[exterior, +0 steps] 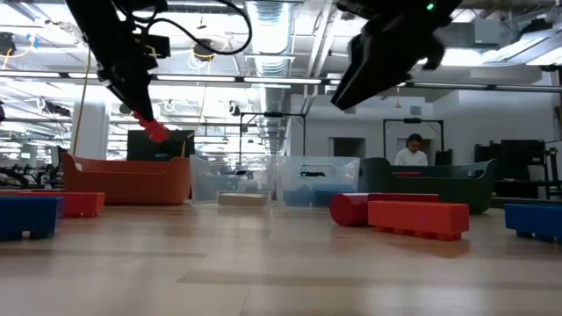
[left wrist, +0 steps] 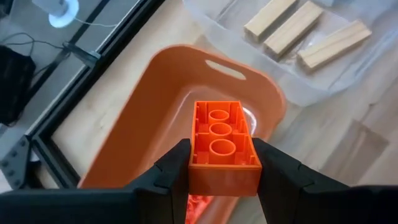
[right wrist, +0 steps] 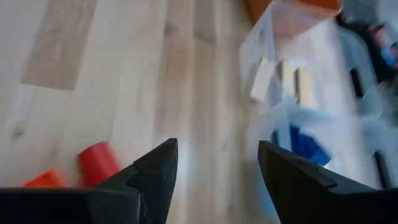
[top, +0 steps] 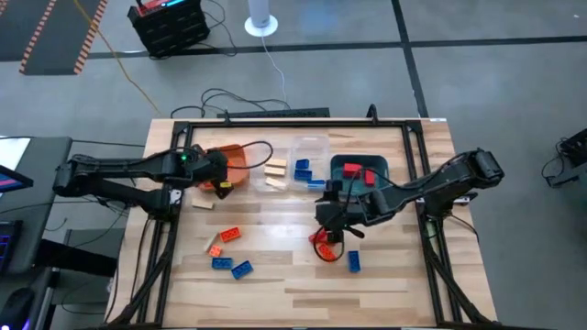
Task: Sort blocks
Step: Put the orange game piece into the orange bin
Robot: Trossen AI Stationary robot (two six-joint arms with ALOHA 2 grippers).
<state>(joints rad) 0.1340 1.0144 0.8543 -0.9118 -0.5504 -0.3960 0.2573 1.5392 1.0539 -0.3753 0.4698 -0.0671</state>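
Observation:
My left gripper is shut on an orange block, hovering over the near edge of the orange tray. In the wrist view the block's hollow underside faces the camera. My right gripper is open and holds nothing. It hangs above the table's middle, over two red blocks lying on the wood. Tan blocks lie in one clear tray. Blue ones lie in the clear tray beside it, and red ones in the teal tray. My left gripper pinches the orange block by its two long sides, one finger on each, at the end nearest the wrist. The fingers slant down toward the tray and lie along the block. The block is lifted clear, sticking out past the fingertips above the orange tray.
Loose blocks lie on the near left of the table: two orange, two blue, one tan. Another blue block lies beside the red ones. A black frame runs around the table, and the trays stand in a row at the far side.

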